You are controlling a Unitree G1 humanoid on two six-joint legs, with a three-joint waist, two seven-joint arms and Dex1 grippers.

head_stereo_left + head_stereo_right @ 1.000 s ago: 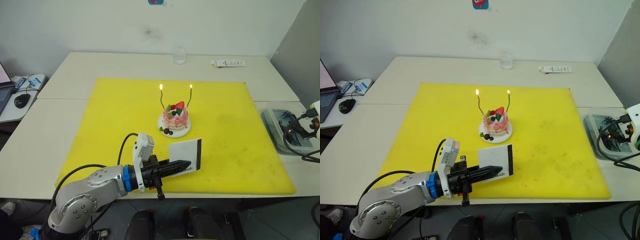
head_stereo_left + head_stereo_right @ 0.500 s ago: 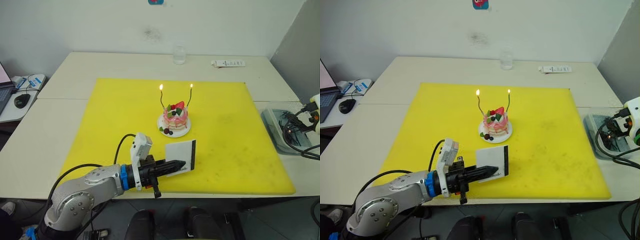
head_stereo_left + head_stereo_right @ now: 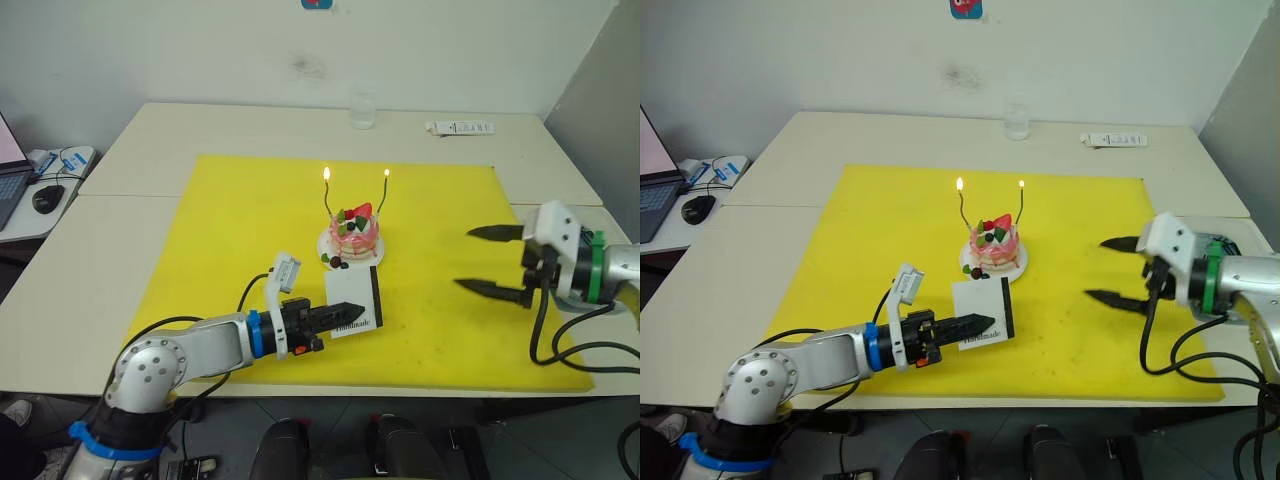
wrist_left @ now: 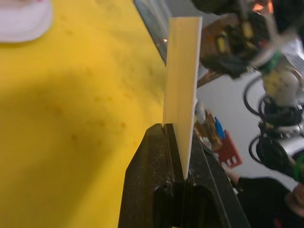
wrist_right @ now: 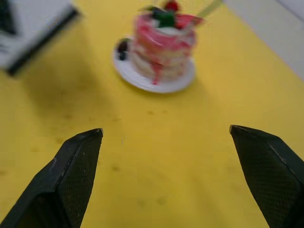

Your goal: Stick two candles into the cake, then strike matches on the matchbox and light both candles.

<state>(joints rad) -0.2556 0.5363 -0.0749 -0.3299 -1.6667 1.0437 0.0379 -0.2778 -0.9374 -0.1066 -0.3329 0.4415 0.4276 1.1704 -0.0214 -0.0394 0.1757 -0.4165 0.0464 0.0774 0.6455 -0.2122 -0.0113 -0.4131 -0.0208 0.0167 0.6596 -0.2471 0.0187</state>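
The pink-and-white cake (image 3: 353, 233) on its white plate (image 5: 142, 81) stands mid-mat, with two thin candles (image 3: 330, 193) (image 3: 384, 190) stuck in it, both burning. My left gripper (image 3: 345, 311) is shut on the white matchbox (image 3: 354, 301), holding it upright just in front of the cake, black strip to the right; the left wrist view shows the box (image 4: 181, 95) edge-on between my fingers. My right gripper (image 3: 490, 260) is open over the right part of the mat, empty, pointing toward the cake. No matches are visible.
The yellow mat (image 3: 240, 230) covers the table's middle. A glass (image 3: 362, 110) and a white tube (image 3: 456, 127) sit at the far edge. A grey tray (image 3: 1225, 245) with cables lies off the mat at right. A mouse (image 3: 45, 198) rests on a side desk at left.
My right arm has swung in from the right edge over the mat, fingers open. My left gripper has carried the matchbox nearer to the cake. Both flames still burn.
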